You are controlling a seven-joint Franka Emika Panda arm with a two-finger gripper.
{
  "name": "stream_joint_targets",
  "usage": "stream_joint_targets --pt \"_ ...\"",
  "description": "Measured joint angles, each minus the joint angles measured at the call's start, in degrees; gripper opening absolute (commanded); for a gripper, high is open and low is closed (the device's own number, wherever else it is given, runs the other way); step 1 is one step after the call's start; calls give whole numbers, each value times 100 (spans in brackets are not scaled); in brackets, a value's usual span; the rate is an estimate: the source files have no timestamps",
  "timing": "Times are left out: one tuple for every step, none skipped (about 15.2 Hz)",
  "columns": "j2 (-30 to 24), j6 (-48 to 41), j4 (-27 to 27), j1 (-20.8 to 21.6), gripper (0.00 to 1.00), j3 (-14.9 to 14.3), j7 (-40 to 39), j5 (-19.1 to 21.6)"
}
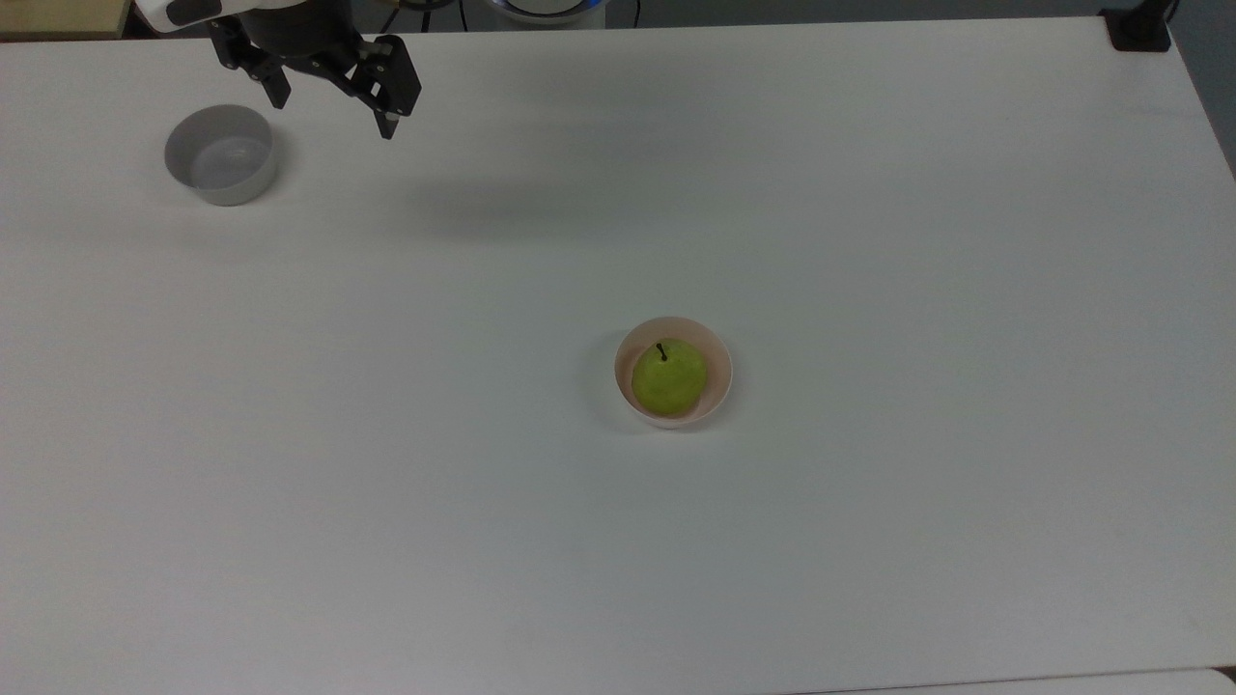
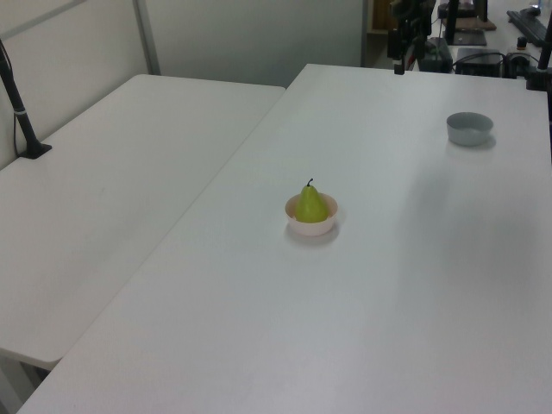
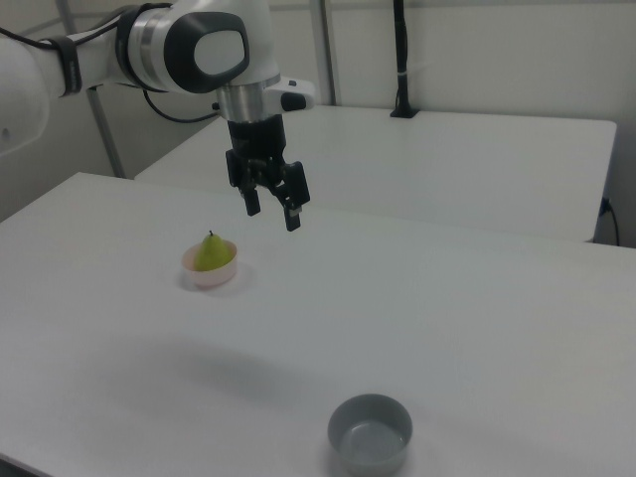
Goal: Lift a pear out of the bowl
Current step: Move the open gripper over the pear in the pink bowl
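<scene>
A yellow-green pear (image 1: 668, 378) with a short dark stem stands upright inside the pale pink bowl (image 1: 720, 365) near the table's middle. In the left view the pear (image 2: 311, 205) rises above the bowl's (image 2: 312, 228) rim. My gripper (image 1: 333, 114) hangs at the top view's upper left, far from the bowl, open with nothing between its fingers. In the right view the gripper (image 3: 272, 212) points down, high above the table and to the right of the pear (image 3: 209, 252) and the pink bowl (image 3: 211, 275).
An empty grey-white bowl (image 1: 224, 154) stands at the top view's upper left, just left of the gripper, and shows again as the grey-white bowl (image 3: 371, 434) at the right view's bottom. A second white table (image 2: 112, 172) adjoins on the left view's left.
</scene>
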Motion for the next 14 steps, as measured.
stream_joint_targets --pt "1 0 -1 -1 100 0 0 0" --pt "0 0 0 -13 100 0 0 0" --pt "-1 0 0 -40 100 -1 0 0" --pt "-3 0 2 -70 100 -1 0 0" --pt "-6 0 5 -99 100 -1 0 0" --pt "-16 1 7 -125 100 -1 0 0" --pt "-26 4 10 -143 100 -6 0 0" --pt "-34 12 19 -165 100 -21 0 0" --pt "-38 26 34 -187 100 -45 0 0" --pt "-42 33 53 -201 100 -69 0 0" --pt "-44 35 68 -208 100 -81 0 0" --pt "-46 36 84 -211 100 -81 0 0" --pt "-45 37 85 -206 100 -80 -1 1" --pt "-34 37 82 -199 100 -73 -6 1"
